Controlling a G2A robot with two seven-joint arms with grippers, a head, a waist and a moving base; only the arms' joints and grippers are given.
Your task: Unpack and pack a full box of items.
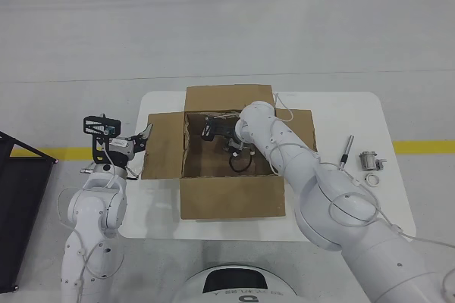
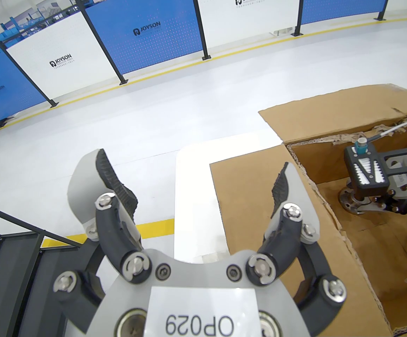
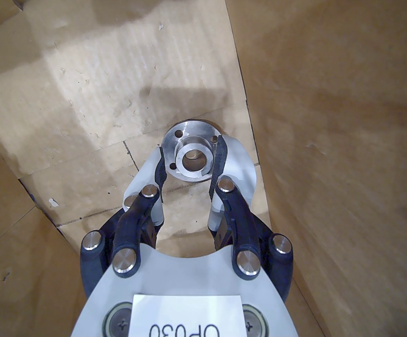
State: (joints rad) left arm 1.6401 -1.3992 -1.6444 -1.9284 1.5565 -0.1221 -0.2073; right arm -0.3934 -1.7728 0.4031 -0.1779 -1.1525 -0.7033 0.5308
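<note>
An open cardboard box (image 1: 231, 195) stands on the white table (image 1: 341, 110), its flaps folded outward. My right arm reaches down into it. Deep in a corner, the right gripper (image 3: 191, 149) is shut on a round metal flange (image 3: 189, 138) with a centre bore and small bolt holes, one finger on each side of the rim. In the left wrist view the same flange (image 2: 350, 204) sits low on the box floor under the right gripper (image 2: 365, 191). My left gripper (image 2: 192, 161) hangs open and holds nothing, just outside the box's left flap (image 2: 249, 194).
A black cable loop (image 1: 239, 160) hangs from my right wrist inside the box. On the table to the right of the box are a slim metal rod (image 1: 346, 149), a short metal cylinder (image 1: 368, 160) and a small ring (image 1: 371, 179). A black rack (image 1: 7, 189) stands off the table's left side.
</note>
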